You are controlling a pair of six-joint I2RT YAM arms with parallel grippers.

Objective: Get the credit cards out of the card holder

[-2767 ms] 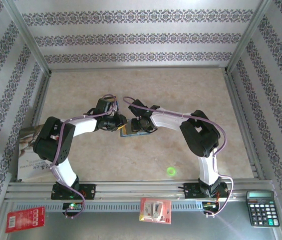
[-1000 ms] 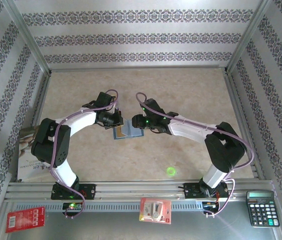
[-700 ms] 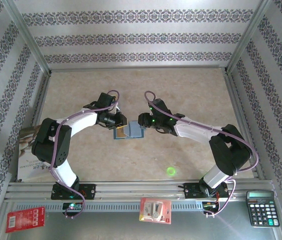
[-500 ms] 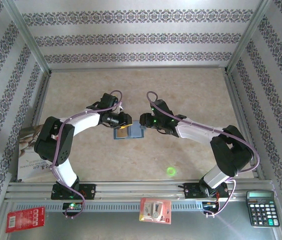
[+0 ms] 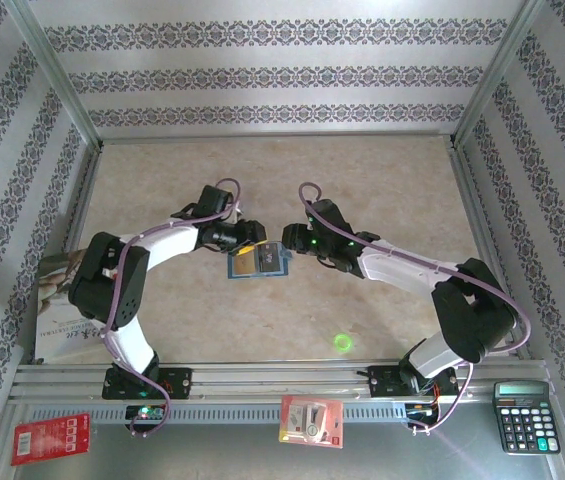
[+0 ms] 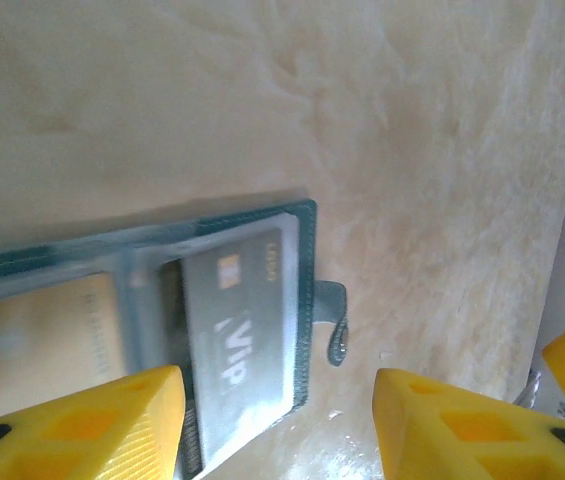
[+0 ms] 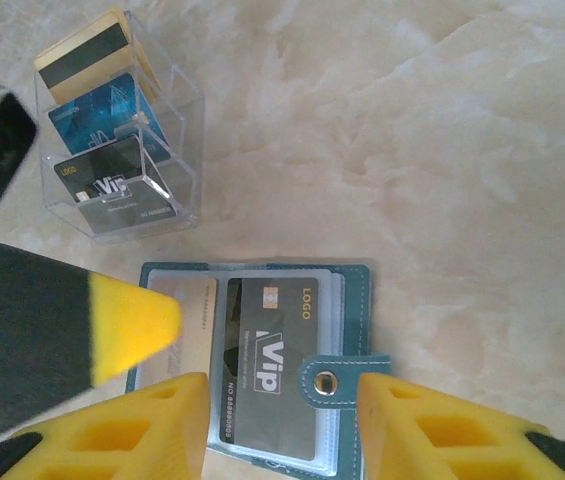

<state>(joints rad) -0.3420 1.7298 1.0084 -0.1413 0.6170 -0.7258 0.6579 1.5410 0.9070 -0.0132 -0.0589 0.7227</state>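
- Card holder (image 5: 260, 261): lies open and flat on the marbled surface (image 5: 362, 180), near its middle, between the two arms; its snap tab (image 7: 347, 378) sticks out from one panel.
- Grey card (image 7: 270, 365), printed "Vip": sits in the sleeve of the tab-side panel.
- Tan card (image 6: 42, 340): sits in the other panel.
- Left gripper (image 6: 277, 425): jaws apart with nothing between them, poised over the tab-side edge of the holder.
- Right gripper (image 7: 280, 430): jaws apart, straddling the grey card's end and the tab from above; contact with the holder cannot be told.
- Clear box (image 7: 177, 150): stands just beside the holder, with a gold card (image 7: 87, 55), a blue card (image 7: 102, 115) and a dark card (image 7: 112, 180) upright in its slots.
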